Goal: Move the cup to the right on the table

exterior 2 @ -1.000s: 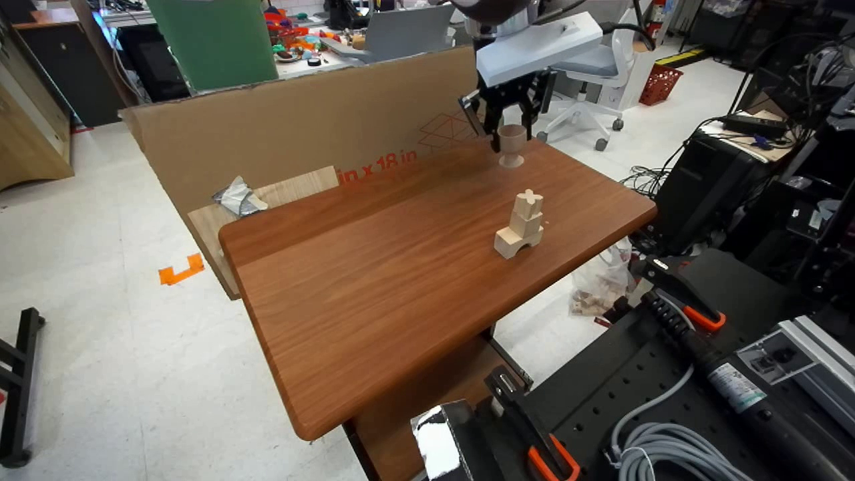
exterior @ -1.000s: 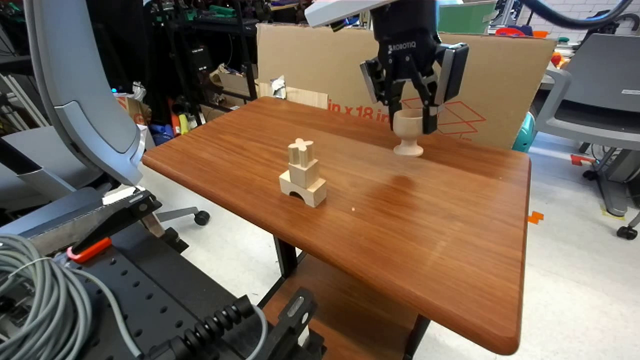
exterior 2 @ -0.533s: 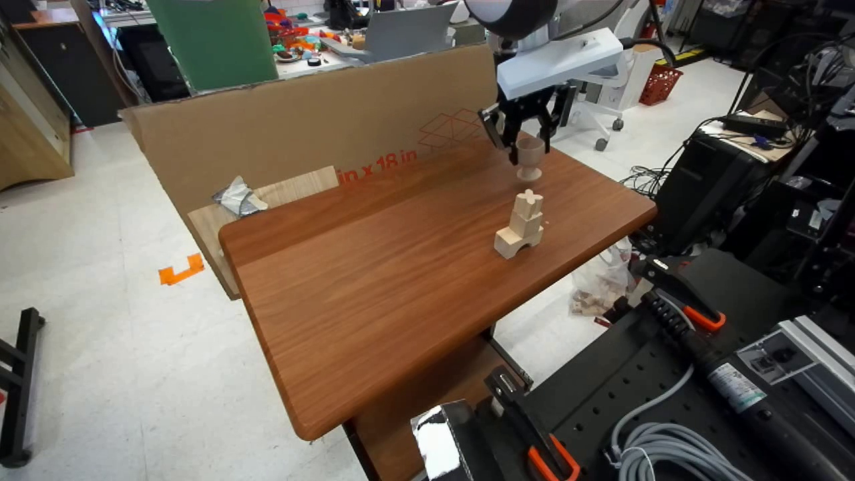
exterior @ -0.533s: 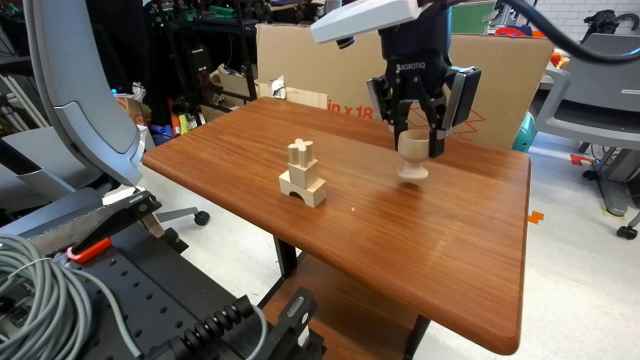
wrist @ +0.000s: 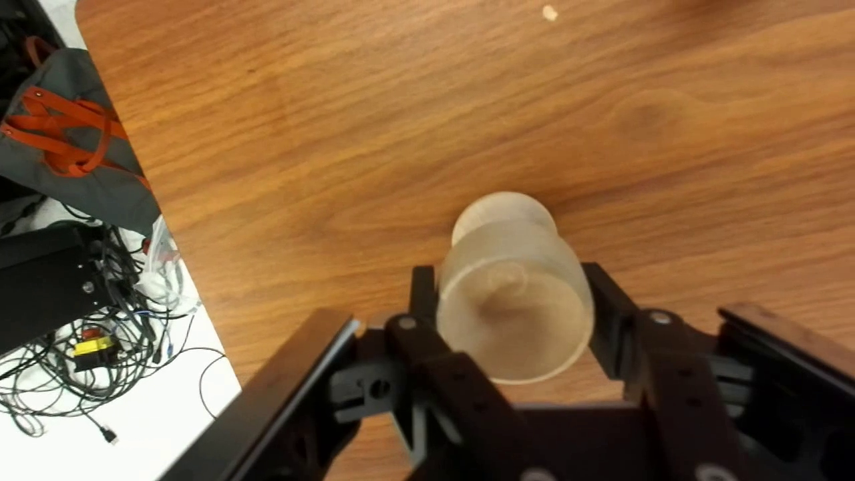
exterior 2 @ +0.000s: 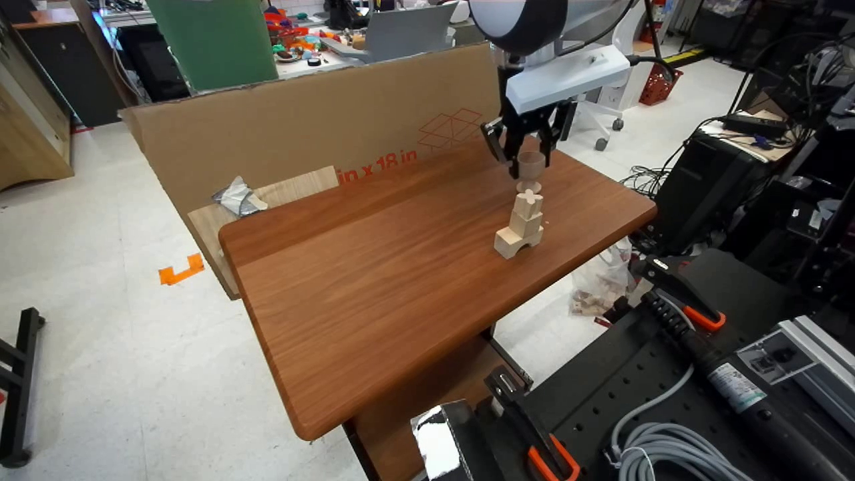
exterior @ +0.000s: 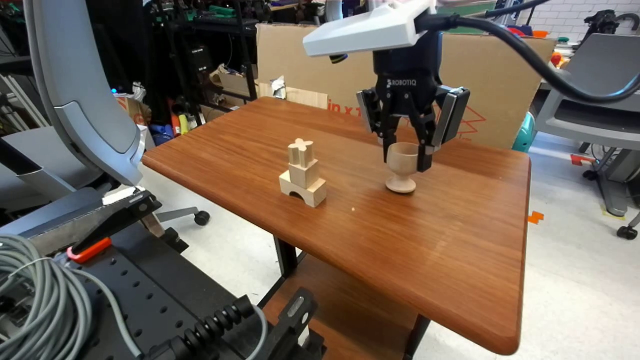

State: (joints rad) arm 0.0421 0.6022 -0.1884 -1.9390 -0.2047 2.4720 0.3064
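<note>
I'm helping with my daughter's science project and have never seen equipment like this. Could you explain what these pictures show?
The machine is a white-and-black robot arm, ending in a black two-fingered gripper marked ROBOTIQ.

Two pictures come from cameras standing outside the robot; the close-up comes from a camera on its wrist, looking down past the gripper.

A reddish-brown wooden table with rounded corners carries a small tower of pale wooden blocks. In both exterior views a large sheet of brown cardboard stands behind the table.

The gripper holds a small, light tan, wood-coloured cup with a stem and round foot: its fingers sit on either side of the bowl. The foot touches the table.
</note>
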